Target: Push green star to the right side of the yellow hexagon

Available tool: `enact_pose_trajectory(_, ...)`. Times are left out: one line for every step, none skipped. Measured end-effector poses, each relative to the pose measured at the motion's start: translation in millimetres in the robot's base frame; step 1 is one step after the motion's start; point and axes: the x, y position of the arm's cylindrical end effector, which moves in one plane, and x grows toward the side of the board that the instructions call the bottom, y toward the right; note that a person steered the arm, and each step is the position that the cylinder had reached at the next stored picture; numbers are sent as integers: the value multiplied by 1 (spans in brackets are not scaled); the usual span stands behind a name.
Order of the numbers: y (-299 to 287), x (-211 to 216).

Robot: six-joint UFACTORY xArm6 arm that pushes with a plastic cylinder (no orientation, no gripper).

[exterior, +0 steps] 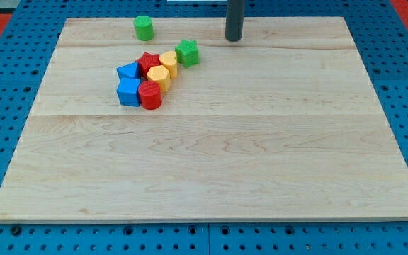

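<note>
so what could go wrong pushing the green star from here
My tip is at the view's top, right of the green star, so it has to circle round first. The star sits close against a yellow block in a tight cluster; a slightly off push could drag that block or the red star along. Two blocks are green, so the target may be mistaken.

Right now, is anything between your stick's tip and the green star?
No. In the camera view, only bare wooden board lies between my tip and the green star, which sits to the tip's lower left.
</note>
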Motion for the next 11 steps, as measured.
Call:
enact_pose_trajectory(-67,-3)
enact_pose_trajectory(-88,41)
enact_pose_trajectory(-73,77)
enact_pose_trajectory(-56,104)
enact_pose_trajectory(-49,117)
enact_pose_trajectory(-15,131)
enact_pose_trajectory(-34,157)
enact_pose_trajectory(-78,160)
enact_pose_trajectory(-70,163)
enact_pose_trajectory(-36,163)
enact_pose_trajectory(-2,109)
